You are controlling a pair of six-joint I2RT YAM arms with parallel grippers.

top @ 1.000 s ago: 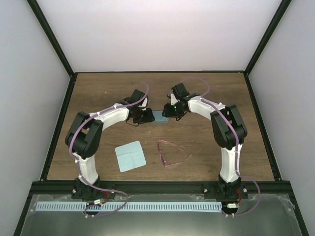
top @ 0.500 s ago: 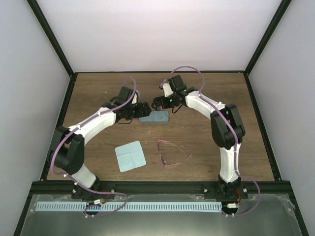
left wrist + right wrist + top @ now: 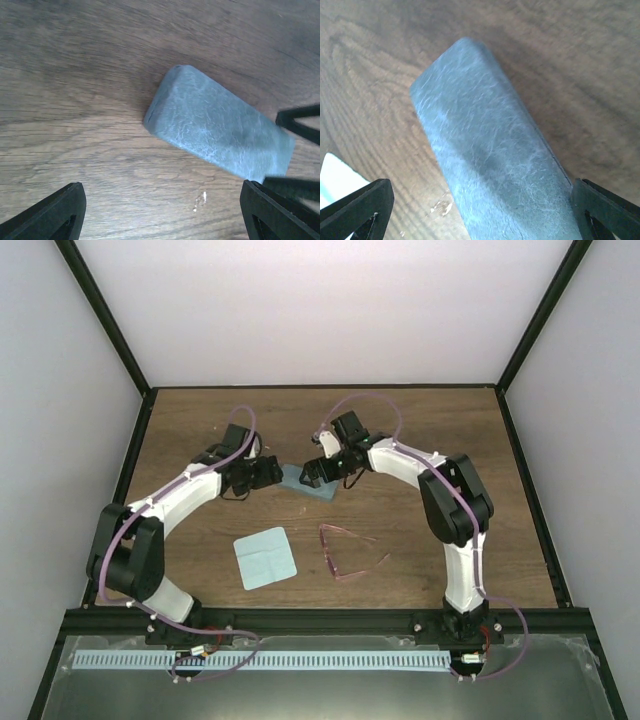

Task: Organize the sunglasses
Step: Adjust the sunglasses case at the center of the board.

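The sunglasses (image 3: 346, 551), thin pink-red frame, lie unfolded on the wooden table near its front middle, away from both grippers. A closed grey-blue case (image 3: 304, 482) lies flat further back between the two grippers. My left gripper (image 3: 270, 473) stands open just left of the case; in the left wrist view the case (image 3: 219, 128) lies ahead of the left gripper (image 3: 161, 210), which has only bare wood between its fingers. My right gripper (image 3: 313, 470) is open over the case's right end, and the case (image 3: 485, 140) runs between its wide-spread fingers (image 3: 365, 205).
A pale blue square cloth (image 3: 266, 557) lies flat left of the sunglasses; its corner (image 3: 332, 175) shows at the left edge of the right wrist view. Black frame rails (image 3: 130, 460) border the table on both sides and the front.
Both grippers have opened off the case. The left arm has drawn back to the left, the right gripper has followed leftward, and the case now lies a little further left and skewed.
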